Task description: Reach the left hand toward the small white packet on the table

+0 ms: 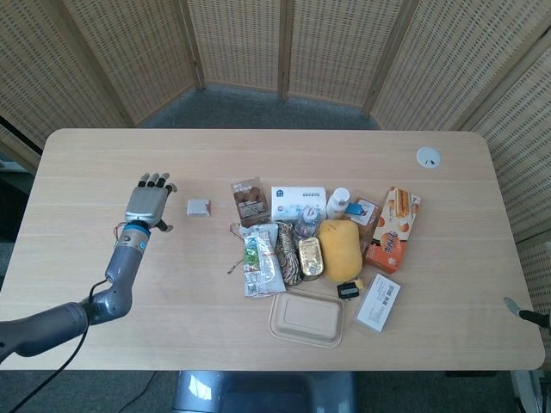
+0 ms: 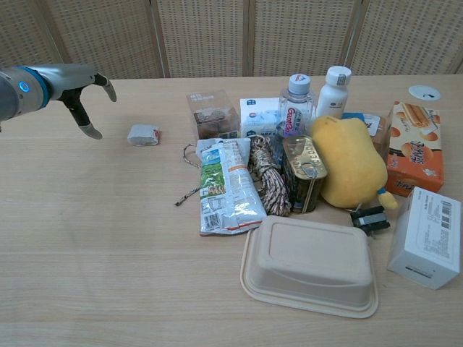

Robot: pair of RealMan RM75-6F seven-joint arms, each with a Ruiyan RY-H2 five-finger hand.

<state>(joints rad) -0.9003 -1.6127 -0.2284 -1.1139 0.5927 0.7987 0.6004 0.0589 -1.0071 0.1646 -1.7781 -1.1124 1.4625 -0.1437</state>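
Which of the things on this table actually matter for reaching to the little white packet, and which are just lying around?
Part of the job:
left hand, open, short of the packet
small white packet, alone on the table

Just lying about:
yellow plush toy
tin can
takeaway box
orange biscuit box
two bottles
coiled rope

right hand (image 1: 525, 313) mostly cut off at edge
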